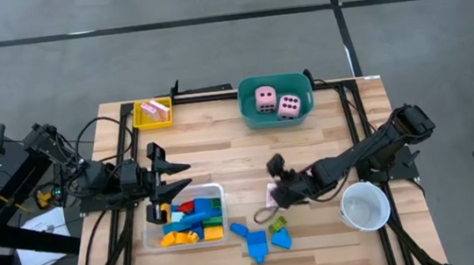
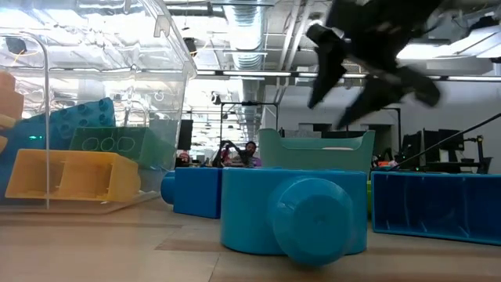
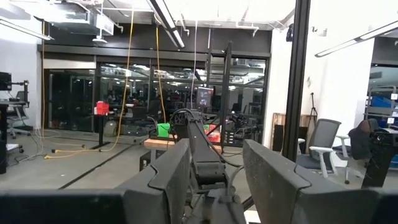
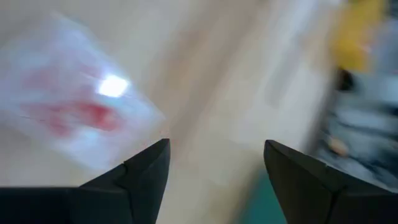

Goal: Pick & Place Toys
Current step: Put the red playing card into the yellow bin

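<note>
Several blue, yellow, red and green blocks lie in the clear tray [image 1: 218, 190]. Loose blue blocks [image 1: 250, 240] and a green block [image 1: 278, 225] lie on the table near the front; the blue ones fill the low view [image 2: 293, 215]. Two pink dice [image 1: 276, 102] sit in the teal tub [image 1: 248, 114]. Two pink-white cards lie in the yellow tray [image 1: 140, 120]. Another card [image 4: 74, 118] lies flat on the table by my right gripper [image 1: 272, 184], which is open and empty just above it [image 4: 214, 168]. My left gripper [image 1: 176, 178] is open and empty over the clear tray's far edge.
A white cup [image 1: 366, 205] stands at the front right beside my right arm. The clear tray stands left of the loose blocks [image 2: 94, 102]. Bare wood lies between the teal tub and the clear tray.
</note>
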Motion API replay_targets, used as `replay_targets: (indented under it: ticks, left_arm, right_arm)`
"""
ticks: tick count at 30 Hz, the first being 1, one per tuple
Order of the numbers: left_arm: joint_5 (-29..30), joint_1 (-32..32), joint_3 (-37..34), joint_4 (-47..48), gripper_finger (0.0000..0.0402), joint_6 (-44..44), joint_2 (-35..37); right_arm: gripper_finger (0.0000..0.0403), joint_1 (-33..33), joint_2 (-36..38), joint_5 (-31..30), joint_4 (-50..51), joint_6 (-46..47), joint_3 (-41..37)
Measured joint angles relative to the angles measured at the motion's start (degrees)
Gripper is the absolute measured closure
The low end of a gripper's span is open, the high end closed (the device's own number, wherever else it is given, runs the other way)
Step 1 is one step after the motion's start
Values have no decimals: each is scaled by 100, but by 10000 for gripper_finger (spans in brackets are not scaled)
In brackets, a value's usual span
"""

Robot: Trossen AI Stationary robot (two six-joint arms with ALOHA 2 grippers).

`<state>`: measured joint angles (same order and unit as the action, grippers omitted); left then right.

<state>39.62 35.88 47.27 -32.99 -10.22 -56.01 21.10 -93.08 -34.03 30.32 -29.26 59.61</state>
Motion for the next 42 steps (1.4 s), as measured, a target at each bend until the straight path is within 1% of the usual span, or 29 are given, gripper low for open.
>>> replay_targets:
  ticks: [2,4,10,13,14,16,19,25,28,31,35,38,40,42]
  left_arm:
    - [0,0,0,-1,257,0,0]
    - [0,0,0,1,257,0,0]
    - [0,0,0,-5,257,17,0]
    - [2,0,0,-7,257,17,0]
    - [0,0,0,-7,257,17,0]
    - [0,0,0,-5,257,17,0]
    - [0,0,0,-6,257,17,0]
    - [1,0,0,-6,257,18,0]
    - [2,0,0,-5,257,20,0]
    - [1,0,0,-5,257,20,0]
    - [2,0,0,-5,257,20,0]
    - [2,0,0,-3,257,20,0]
    - [2,0,0,9,257,20,0]
    - [2,0,0,66,257,20,0]
  right_arm:
    - [142,-51,-8,-497,-14,-94,57]
    - [127,-117,-8,-695,-196,11,167]
    - [56,-135,-2,-696,-191,-14,359]
    - [17,-140,-2,-595,-91,-28,359]
    - [10,-140,-2,-520,-83,17,359]
    - [10,-146,-4,-390,-72,162,359]
    - [22,-193,-2,-300,-92,449,359]
    - [28,-371,1,-272,-53,205,357]
    - [28,-460,16,153,-50,121,357]
    - [28,-495,6,707,122,-617,357]
    - [28,-453,-2,2221,431,-2529,188]
    - [28,-367,-4,2941,462,-3058,75]
    - [28,-312,-4,3143,422,-3279,14]
    - [28,-277,-4,3112,295,-3500,-59]
